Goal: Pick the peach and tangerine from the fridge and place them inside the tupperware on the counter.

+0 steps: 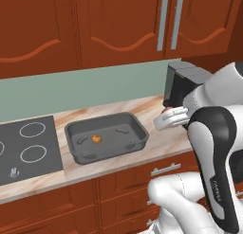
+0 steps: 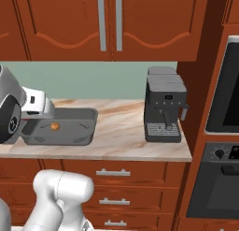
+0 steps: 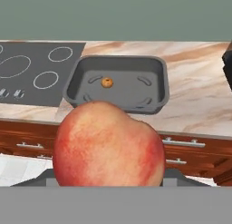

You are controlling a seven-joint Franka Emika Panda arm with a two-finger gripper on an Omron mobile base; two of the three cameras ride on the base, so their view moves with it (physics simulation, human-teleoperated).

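Observation:
A reddish-orange peach (image 3: 108,146) looms large at the bottom of the hand view, held in my gripper (image 1: 164,120), whose fingertips it hides. The gripper hangs just off the counter's (image 1: 142,110) front edge, in front of the tupperware (image 1: 76,130). This dark grey tupperware (image 3: 161,82) sits on the counter (image 3: 199,91) ahead of the peach. A small orange tangerine (image 1: 97,139) lies inside it, left of centre; the same tangerine (image 3: 107,82) shows near its far wall in the hand view. The tupperware (image 2: 88,117) and tangerine (image 2: 55,126) also show behind my arm. The fridge is out of view.
A black cooktop (image 1: 28,148) with white rings lies left of the tupperware. A grey coffee machine (image 2: 163,108) stands on the counter to the right, close to my arm. Beyond it is a built-in oven (image 2: 224,132). Red-brown cabinets hang above, drawers (image 2: 114,173) below.

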